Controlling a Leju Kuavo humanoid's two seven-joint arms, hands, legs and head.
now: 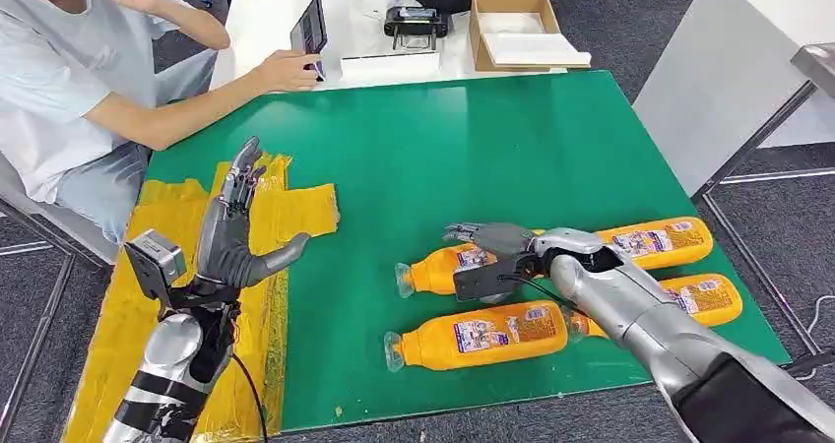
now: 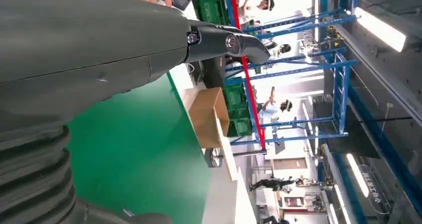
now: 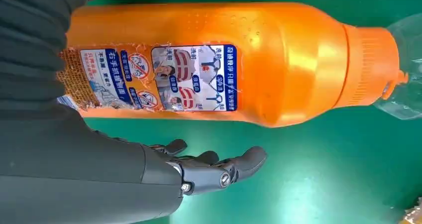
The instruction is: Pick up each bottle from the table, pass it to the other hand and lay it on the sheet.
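Several orange bottles with clear caps lie on the green table (image 1: 443, 158) at the right. My right hand (image 1: 492, 238) hovers over the back-left bottle (image 1: 438, 269), fingers stretched out and gripping nothing. In the right wrist view that bottle (image 3: 278, 59) lies beside my fingers (image 3: 214, 170), with a strip of green between them. Another bottle (image 1: 482, 335) lies closer to the front edge, and two more (image 1: 658, 240) (image 1: 707, 298) lie further right. The yellow sheet (image 1: 295, 212) covers the table's left side. My left hand (image 1: 236, 226) stands raised over it, fingers spread and empty; its thumb (image 2: 224, 40) shows in the left wrist view.
A person (image 1: 89, 89) sits at the far left, one hand on a tablet (image 1: 310, 30) on the white table (image 1: 266, 20) behind. A cardboard box (image 1: 512, 30) stands there too. A grey table (image 1: 729, 59) stands to the right, past the green table's edge.
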